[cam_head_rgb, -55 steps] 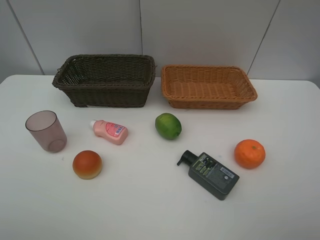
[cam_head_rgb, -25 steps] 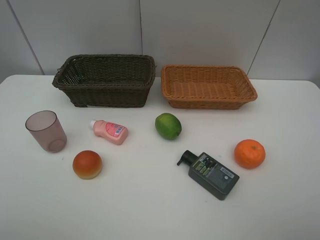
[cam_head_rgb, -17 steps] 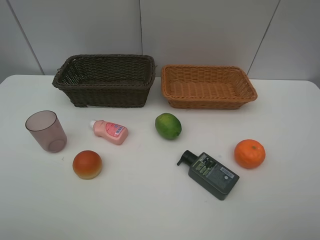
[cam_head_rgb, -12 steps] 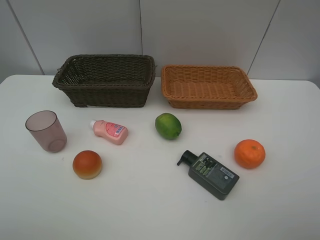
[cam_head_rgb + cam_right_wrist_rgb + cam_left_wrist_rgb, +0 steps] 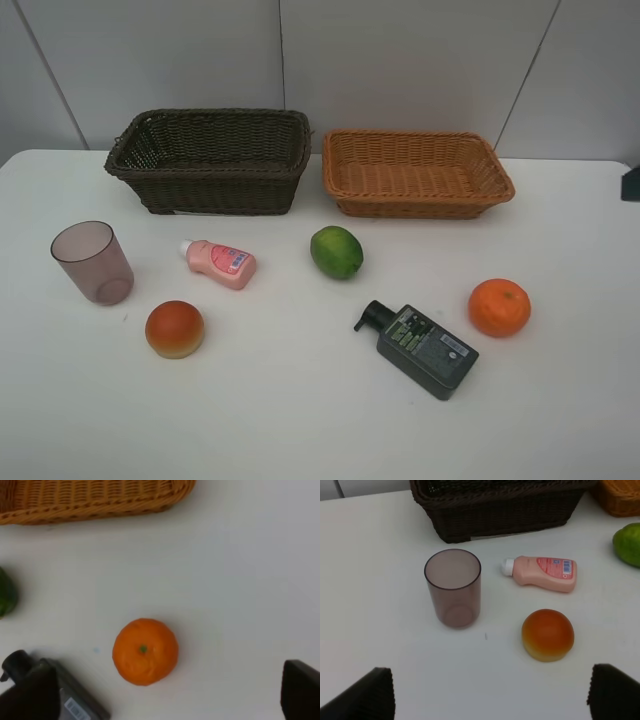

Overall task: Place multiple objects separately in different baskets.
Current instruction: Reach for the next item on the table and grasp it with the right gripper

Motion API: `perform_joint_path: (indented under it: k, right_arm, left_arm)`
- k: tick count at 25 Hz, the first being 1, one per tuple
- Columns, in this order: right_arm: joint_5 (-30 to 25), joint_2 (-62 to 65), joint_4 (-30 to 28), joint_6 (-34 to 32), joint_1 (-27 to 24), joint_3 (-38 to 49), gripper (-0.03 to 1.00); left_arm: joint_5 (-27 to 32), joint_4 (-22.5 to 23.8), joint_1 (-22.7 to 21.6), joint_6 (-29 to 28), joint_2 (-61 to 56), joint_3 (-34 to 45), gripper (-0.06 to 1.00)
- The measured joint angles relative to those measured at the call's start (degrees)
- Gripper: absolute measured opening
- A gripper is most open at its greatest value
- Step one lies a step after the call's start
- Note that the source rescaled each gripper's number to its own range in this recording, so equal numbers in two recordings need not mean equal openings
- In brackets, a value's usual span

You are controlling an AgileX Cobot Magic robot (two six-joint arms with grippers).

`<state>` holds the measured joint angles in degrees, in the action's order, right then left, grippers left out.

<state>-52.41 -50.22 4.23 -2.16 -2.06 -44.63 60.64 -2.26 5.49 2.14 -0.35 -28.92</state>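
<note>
Nothing is sorted yet: the dark basket (image 5: 220, 192) and tan basket (image 5: 415, 207) are empty, all 6 items on the desk (image 5: 300, 400), the orange (image 5: 145, 651) just ahead between the wide-open, empty right fingers (image 5: 300, 690), cup (image 5: 453, 587) and peach (image 5: 547, 635) ahead of the wide-open, empty left fingers (image 5: 365, 695)

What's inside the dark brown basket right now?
No item shows in the dark brown basket, only woven inner walls. Its near wall hides most of the floor.

Pump bottle (image 5: 82, 704) beside orange (image 5: 145, 651): part hidden behind right fingers (image 5: 30, 695), rest cut by frame edge, label too small to read. Lime (image 5: 6, 599), tan basket (image 5: 90, 500), farther from orange: cropped too.
</note>
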Motion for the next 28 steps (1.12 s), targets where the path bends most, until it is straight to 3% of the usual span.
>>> perform_joint_path:
  k: [8,14,23,28]
  right_arm:
    - [2.4,-19.7,1.3,-1.1,5.9,-2.4,0.87]
    - [4.1,-31.8,-1.8,-14.1,9.3,-4.8,0.99]
    - [12.0,-42.2,-4.7,-28.6,13.2,-5.1,1.00]
    - [12.0,-45.1,-8.1,-35.0,14.7,-5.1,1.00]
  left_arm:
    - [0.0,0.0,0.0,0.0,0.0,0.0,1.00]
    - [0.0,0.0,0.0,0.0,0.0,0.0,1.00]
    - [0.0,0.0,0.0,0.0,0.0,0.0,1.00]
    - [0.0,0.0,0.0,0.0,0.0,0.0,1.00]
